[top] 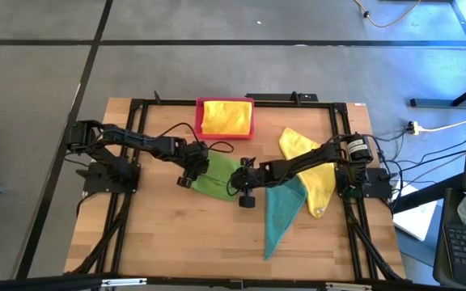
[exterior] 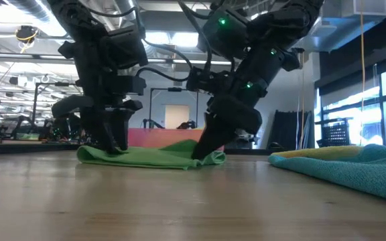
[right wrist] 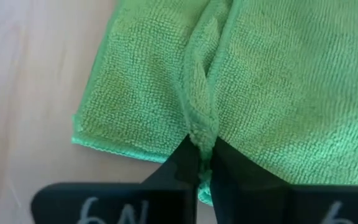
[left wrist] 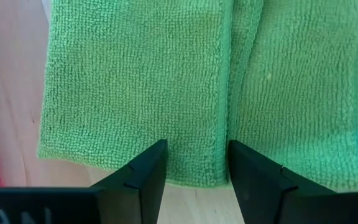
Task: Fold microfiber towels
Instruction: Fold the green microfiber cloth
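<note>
Table point(top: 176, 242): wooden top, dark frame around it; grey floor beyond
Pink tray point(top: 226, 102): at the far edge, middle; a yellow towel point(top: 225, 116) bunched inside it
Green towel point(top: 217, 175): mid-table, folded, lying between the two arms
Left gripper point(top: 191, 174): down at the green towel's left edge
Right gripper point(top: 243, 182): down at its right edge
Teal towel point(top: 281, 212): just right of the right gripper; long point trailing to the near edge
Second yellow towel point(top: 315, 171): under the right arm, overlapping the teal one

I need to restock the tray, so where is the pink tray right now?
In the high view, the pink tray sits at the table's far edge near the middle, holding a yellow towel.
</note>
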### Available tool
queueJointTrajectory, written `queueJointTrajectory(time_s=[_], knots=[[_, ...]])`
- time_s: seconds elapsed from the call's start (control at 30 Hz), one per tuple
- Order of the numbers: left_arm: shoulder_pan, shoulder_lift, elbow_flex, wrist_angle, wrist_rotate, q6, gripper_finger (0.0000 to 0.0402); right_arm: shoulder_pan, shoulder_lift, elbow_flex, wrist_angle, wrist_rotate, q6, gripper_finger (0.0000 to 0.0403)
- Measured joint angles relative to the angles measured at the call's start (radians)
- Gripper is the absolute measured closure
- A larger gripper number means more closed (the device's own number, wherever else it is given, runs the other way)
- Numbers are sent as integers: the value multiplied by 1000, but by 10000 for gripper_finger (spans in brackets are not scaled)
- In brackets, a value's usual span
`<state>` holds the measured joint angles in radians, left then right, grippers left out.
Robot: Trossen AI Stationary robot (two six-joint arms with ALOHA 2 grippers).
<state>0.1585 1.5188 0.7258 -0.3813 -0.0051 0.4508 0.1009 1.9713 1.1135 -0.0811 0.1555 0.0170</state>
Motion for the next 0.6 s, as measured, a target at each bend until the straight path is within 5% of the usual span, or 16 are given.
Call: queueJointTrajectory(time_s=[0.6], knots=[[0, 0, 0, 0, 0, -4, 239, 0, 0, 3, 7, -73, 8, 289]])
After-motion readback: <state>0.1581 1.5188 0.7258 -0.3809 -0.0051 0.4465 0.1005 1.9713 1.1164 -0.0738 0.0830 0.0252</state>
